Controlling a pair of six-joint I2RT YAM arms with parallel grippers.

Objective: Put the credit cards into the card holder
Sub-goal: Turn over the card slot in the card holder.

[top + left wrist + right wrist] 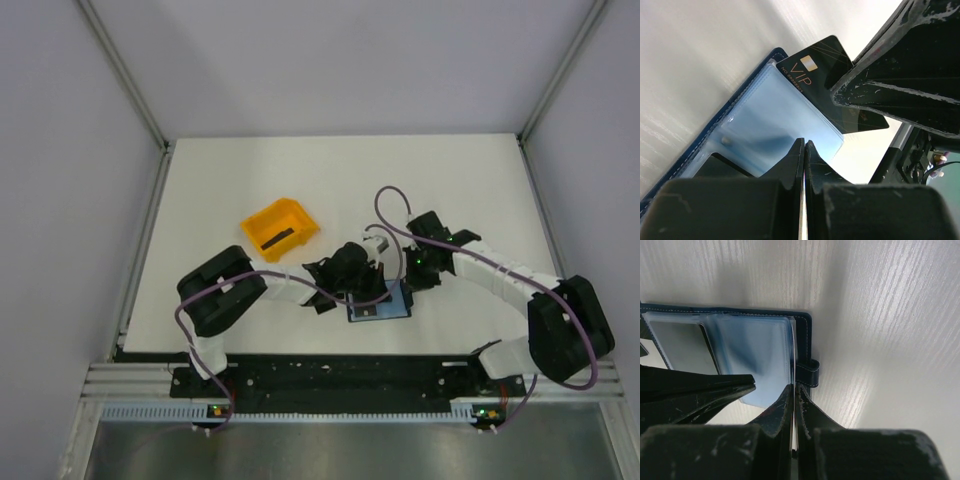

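The card holder (385,308) lies open on the table between both arms, its light blue clear sleeves up. My right gripper (402,283) is shut on a black credit card (815,70) marked VIP and holds it over the holder's edge (732,100). In the right wrist view the card sits edge-on between the jaws of the right gripper (794,388), beside the holder's strap (807,374). My left gripper (805,146) is shut, its tips at a clear sleeve (770,115). A second dark card (278,238) lies in the orange bin.
The orange bin (300,220) stands on the table left of and behind the holder. Both grippers are close together over the holder; the left gripper's fingers (700,390) show in the right wrist view. Metal frame rails border the table.
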